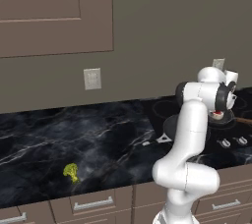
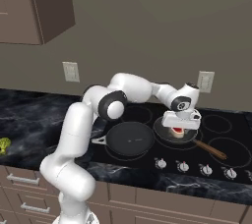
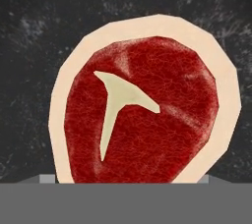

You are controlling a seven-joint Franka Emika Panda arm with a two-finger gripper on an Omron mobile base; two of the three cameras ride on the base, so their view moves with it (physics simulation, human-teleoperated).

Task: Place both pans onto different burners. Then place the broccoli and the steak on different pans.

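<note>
One steak (image 3: 142, 110) directly beneath spread fingers (image 2: 180, 128), in speckled pan (image 2: 167, 137).

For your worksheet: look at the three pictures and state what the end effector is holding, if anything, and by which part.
Nothing is clearly held. The end effector stands open just above the steak, which lies in the speckled pan. Whether the fingers touch the steak's edges cannot be told.

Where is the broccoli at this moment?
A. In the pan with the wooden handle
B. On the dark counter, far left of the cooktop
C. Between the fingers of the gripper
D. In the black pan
B: the broccoli lies alone on the dark counter, while the black pan holds nothing and the steak sits in the pan with the wooden handle.
</note>
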